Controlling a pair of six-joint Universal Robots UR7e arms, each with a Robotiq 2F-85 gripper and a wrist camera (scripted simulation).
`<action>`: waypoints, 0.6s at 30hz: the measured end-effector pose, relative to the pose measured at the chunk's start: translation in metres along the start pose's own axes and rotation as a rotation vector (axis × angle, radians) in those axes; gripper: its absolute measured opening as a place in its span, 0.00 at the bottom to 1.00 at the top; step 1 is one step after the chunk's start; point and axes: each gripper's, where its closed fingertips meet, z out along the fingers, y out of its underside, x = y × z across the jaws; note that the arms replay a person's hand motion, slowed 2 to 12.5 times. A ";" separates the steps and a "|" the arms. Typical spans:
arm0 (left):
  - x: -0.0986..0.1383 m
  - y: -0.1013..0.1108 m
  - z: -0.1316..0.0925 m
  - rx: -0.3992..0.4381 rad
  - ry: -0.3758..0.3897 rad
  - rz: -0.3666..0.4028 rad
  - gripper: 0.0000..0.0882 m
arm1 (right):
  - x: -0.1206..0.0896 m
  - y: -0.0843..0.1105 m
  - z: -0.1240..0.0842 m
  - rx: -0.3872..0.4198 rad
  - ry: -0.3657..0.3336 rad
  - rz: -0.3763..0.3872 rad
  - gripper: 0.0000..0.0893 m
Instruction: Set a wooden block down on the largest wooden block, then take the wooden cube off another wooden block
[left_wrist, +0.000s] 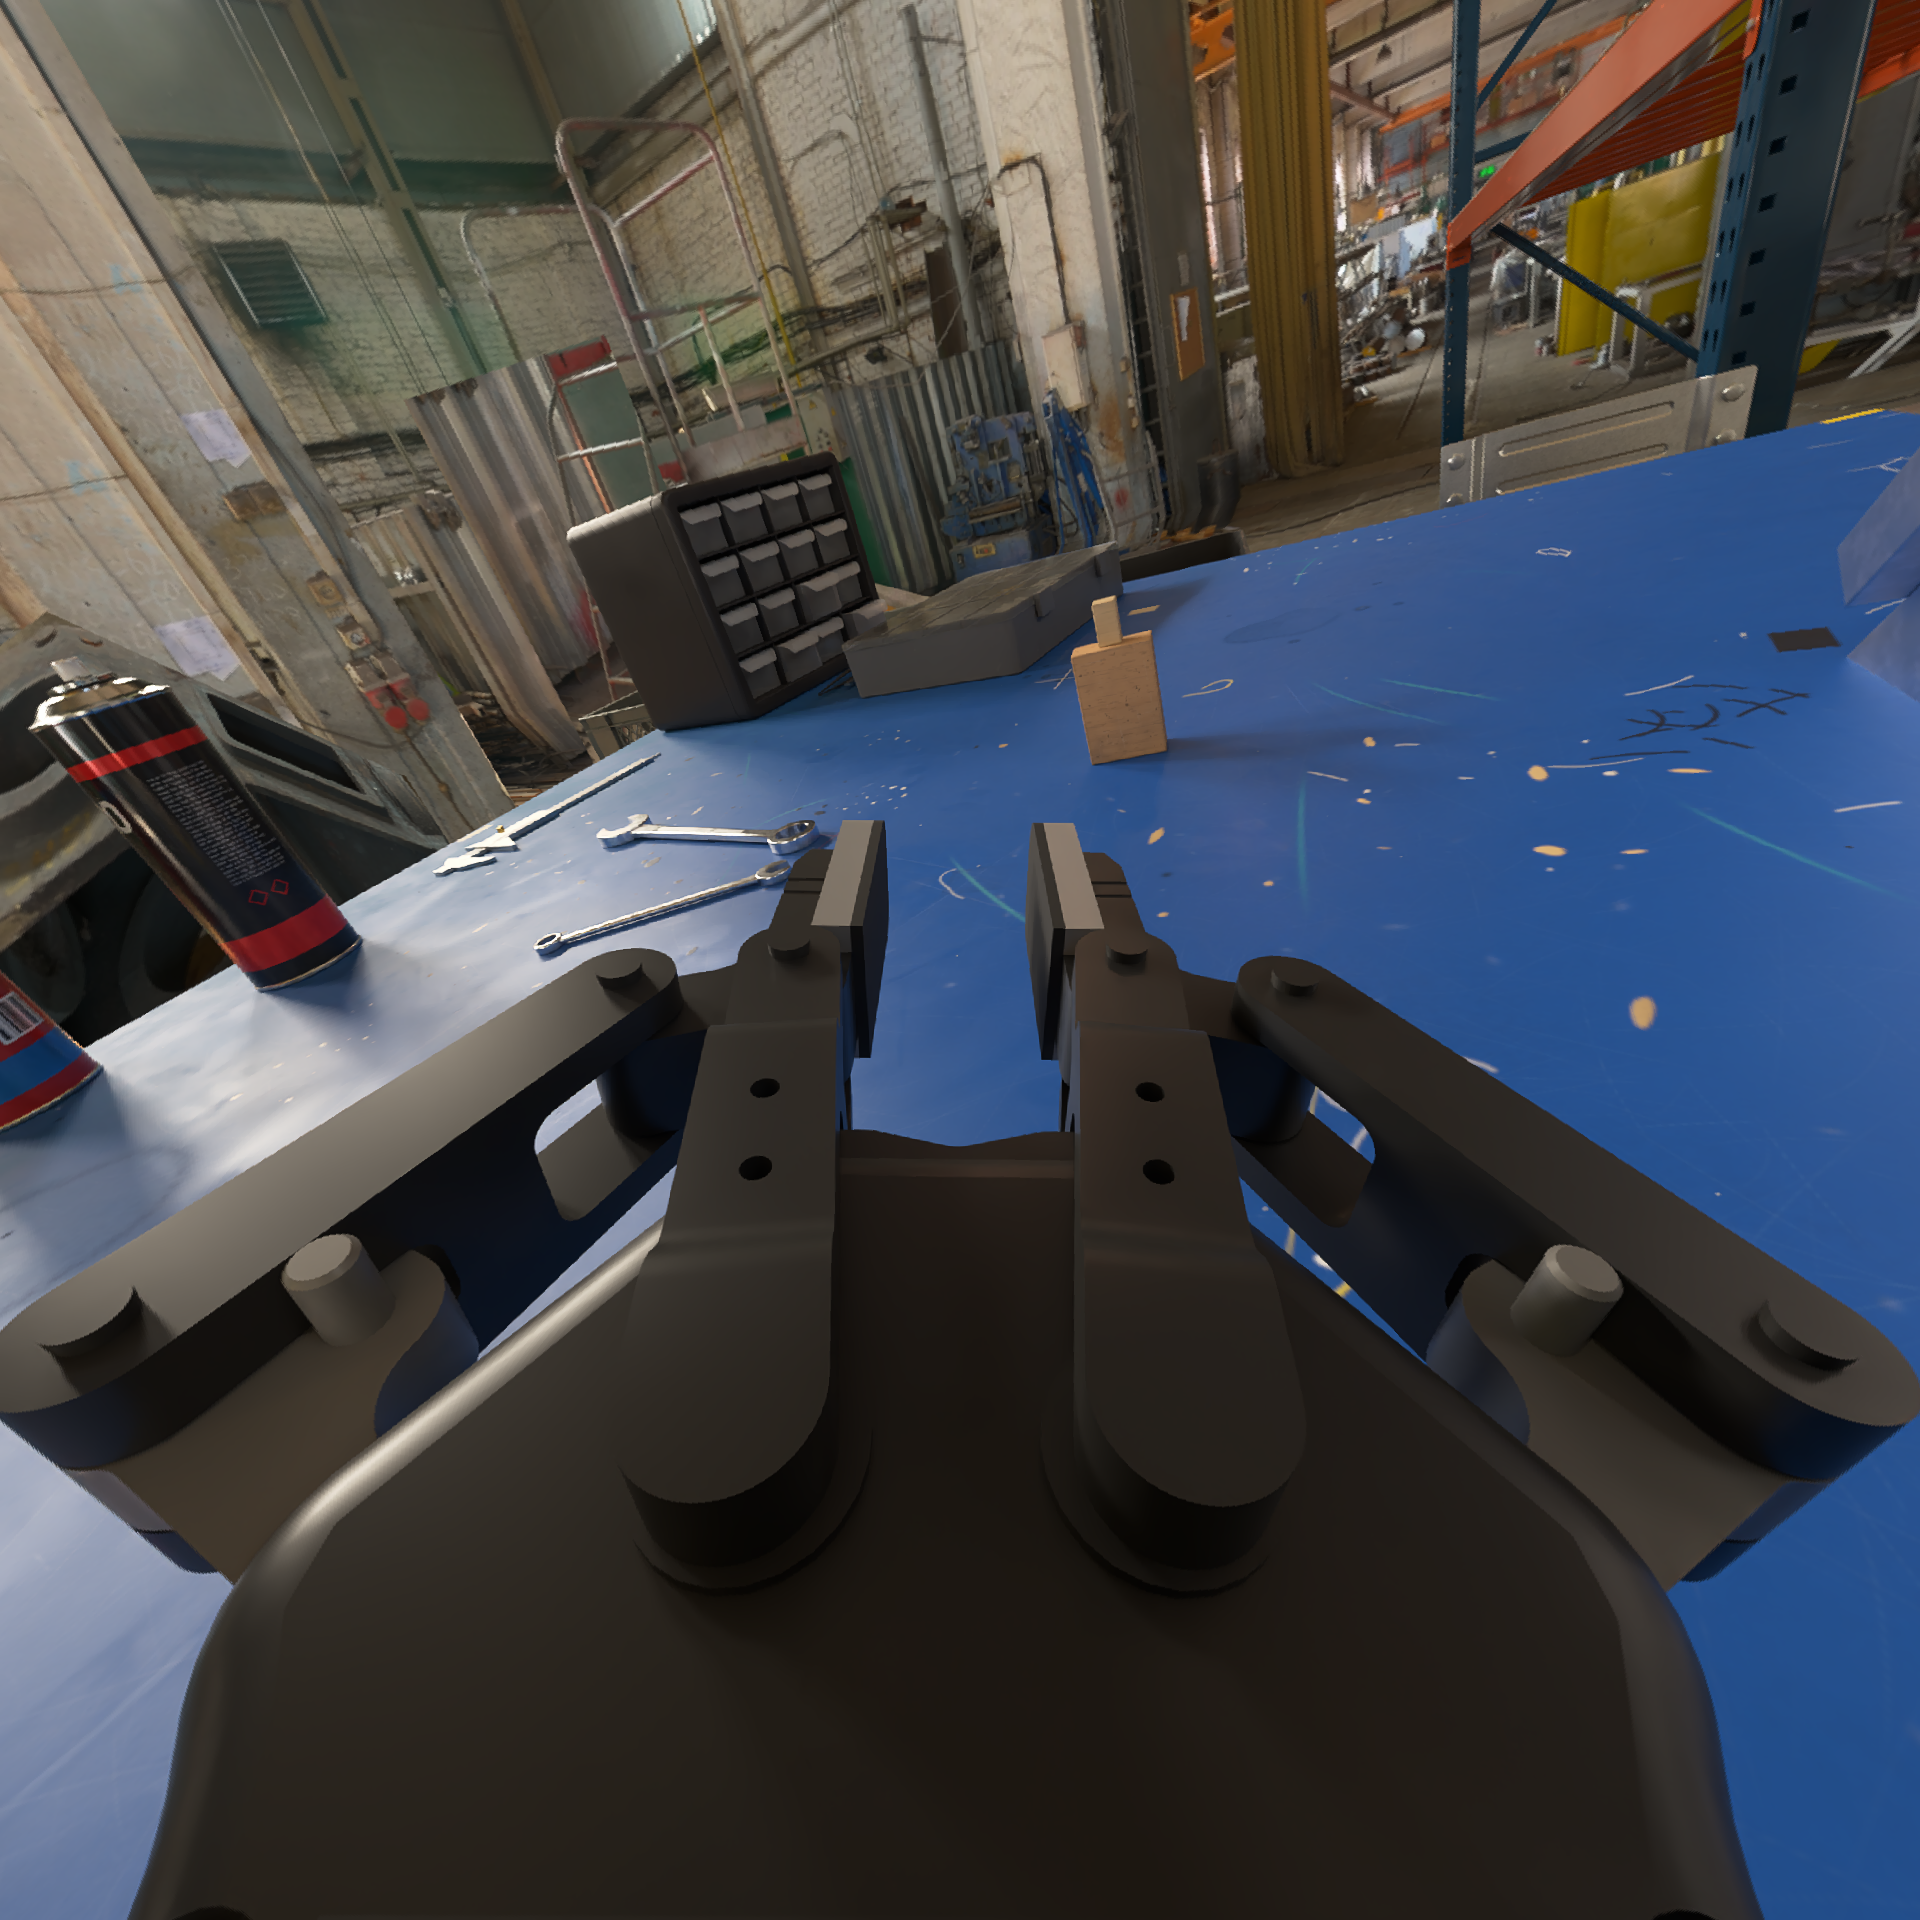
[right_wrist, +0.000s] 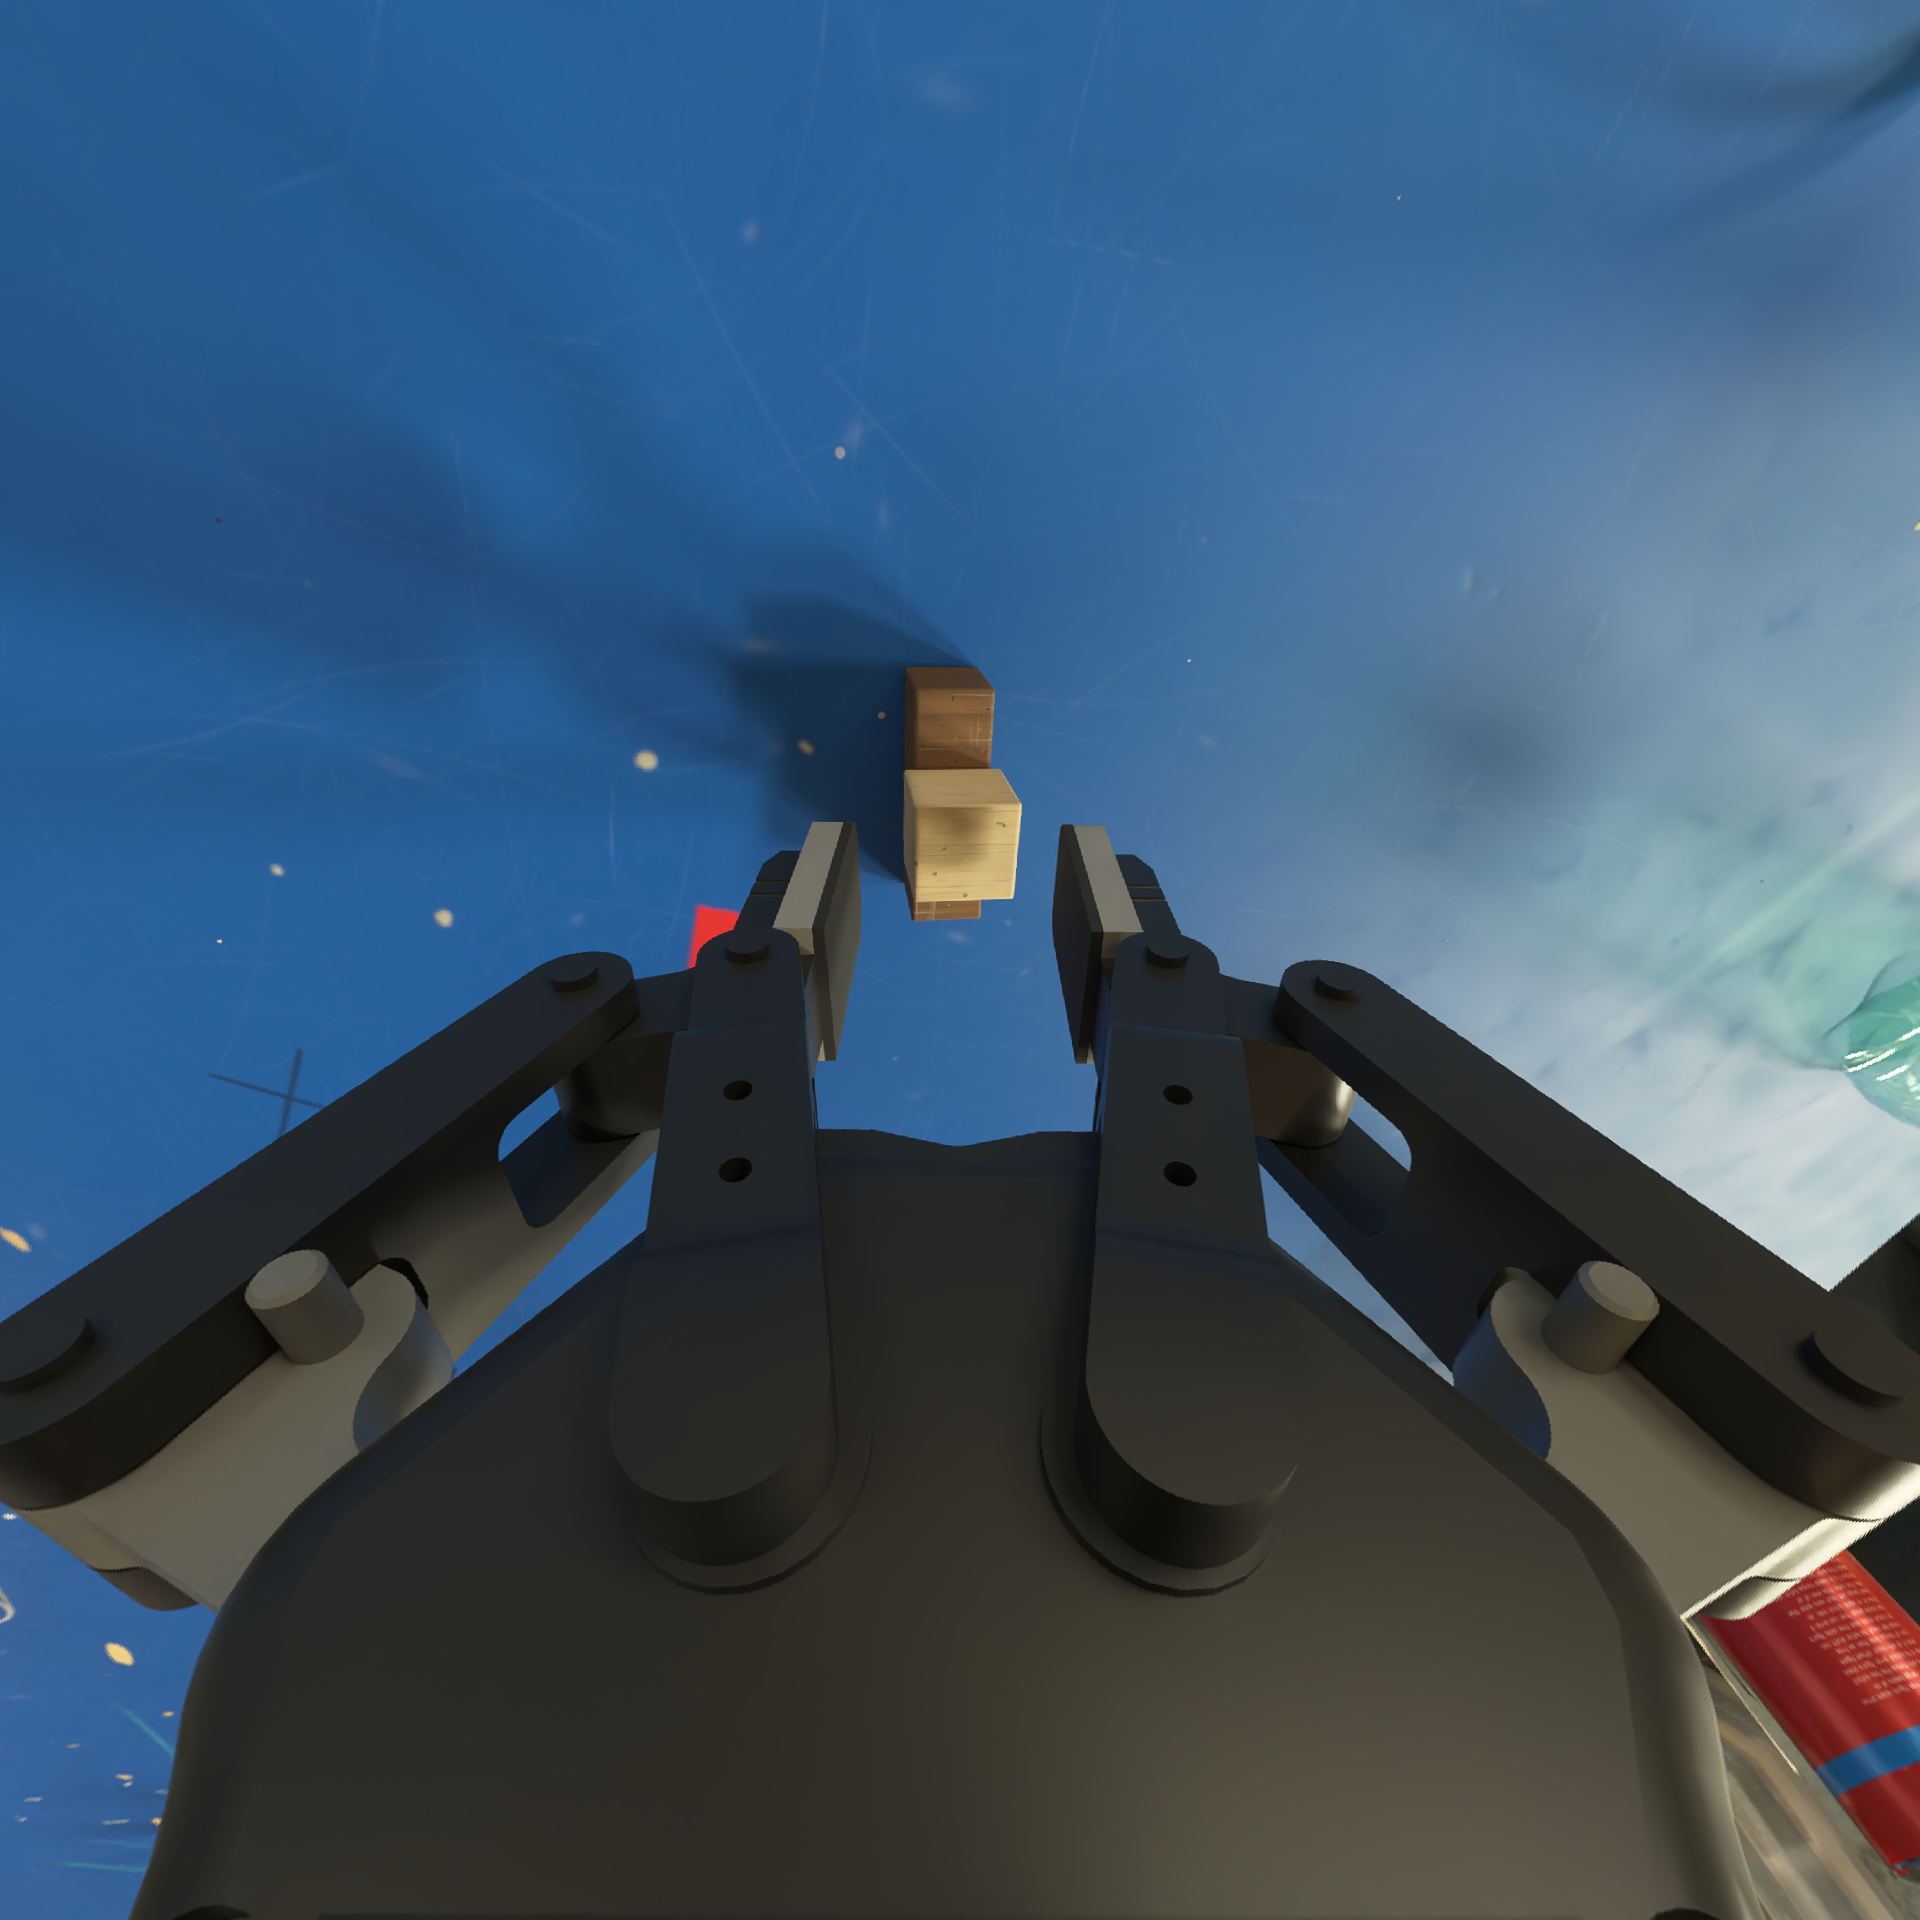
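Hovering with jaws parted and empty, the right gripper (right_wrist: 956, 883) sits above the pale wooden cube (right_wrist: 961, 836) at frame centre, atop a dark wooden block (right_wrist: 948, 715); off-centre closing could topple both

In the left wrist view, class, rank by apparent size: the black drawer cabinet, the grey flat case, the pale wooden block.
1. Black drawer cabinet
2. Grey flat case, much smaller; not a close call
3. Pale wooden block, smallest though nearest the camera
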 end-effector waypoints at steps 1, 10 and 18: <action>0.000 0.000 0.000 0.001 0.002 -0.001 0.28 | 0.001 0.000 0.001 -0.004 -0.003 0.003 0.38; 0.003 -0.002 -0.001 0.018 0.021 -0.016 0.28 | 0.003 0.001 0.011 -0.034 -0.034 0.028 0.35; 0.002 -0.002 -0.002 0.019 0.021 -0.017 0.28 | 0.002 0.000 0.013 -0.035 -0.055 0.030 0.22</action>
